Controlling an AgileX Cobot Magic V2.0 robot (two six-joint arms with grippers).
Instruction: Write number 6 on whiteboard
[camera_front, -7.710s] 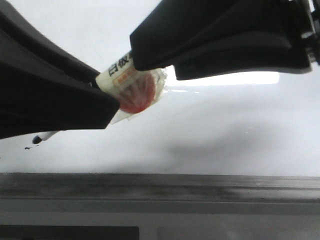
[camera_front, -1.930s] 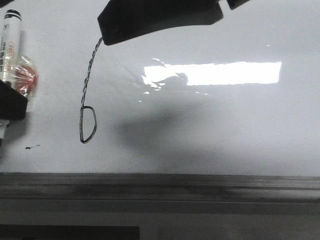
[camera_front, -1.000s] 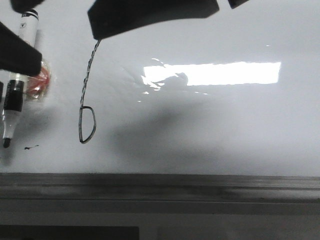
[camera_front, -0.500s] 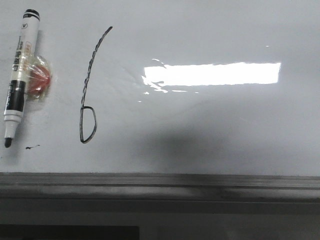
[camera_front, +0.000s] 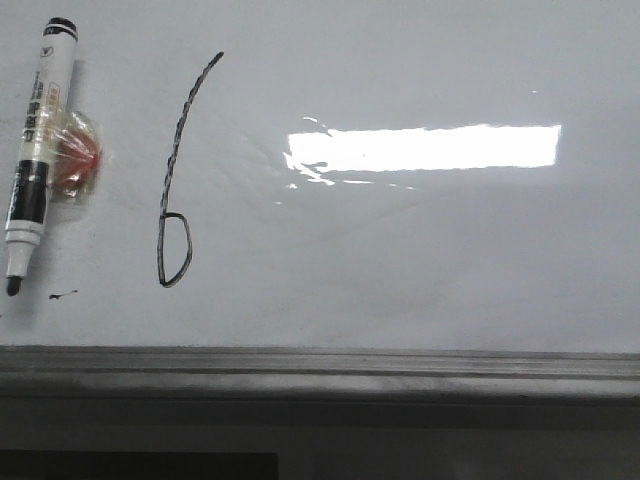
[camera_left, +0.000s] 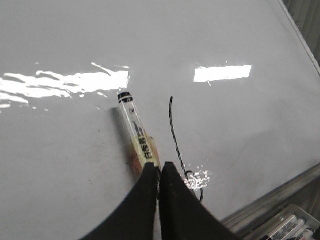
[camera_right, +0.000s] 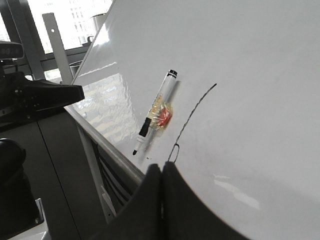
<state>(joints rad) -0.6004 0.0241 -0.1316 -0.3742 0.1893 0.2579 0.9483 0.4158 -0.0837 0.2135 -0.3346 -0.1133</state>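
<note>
1. The left gripper (camera_left: 160, 172) is presenting its two black fingers pressed together, with nothing between them. It is hanging off the board surface, its tips lining up over the tip end of the marker (camera_left: 137, 140), without touching it as far as the left wrist view shows.
2. The right gripper (camera_right: 161, 172) is likewise showing fingers closed against each other and is carrying nothing. In its own view the lower loop of the number 6 (camera_right: 192, 117) is lying just past its fingertips.
3. The metal edge strip (camera_front: 320, 362) is running along the near edge of the whiteboard (camera_front: 420, 260).
4. Taking the number 6 (camera_front: 178, 190) as landmark: it is sitting on the board's left part, its loop toward the strip and its long stem slanting away from it.
5. The marker (camera_front: 35, 150) is resting flat on the board, just left of the number, long axis roughly parallel to the stem, uncapped tip toward the strip. A red patch under clear tape (camera_front: 75, 160) is touching its barrel.
6. Judgement: the figure is reading as complete; the left arm is the nearer one to the marker.
</note>
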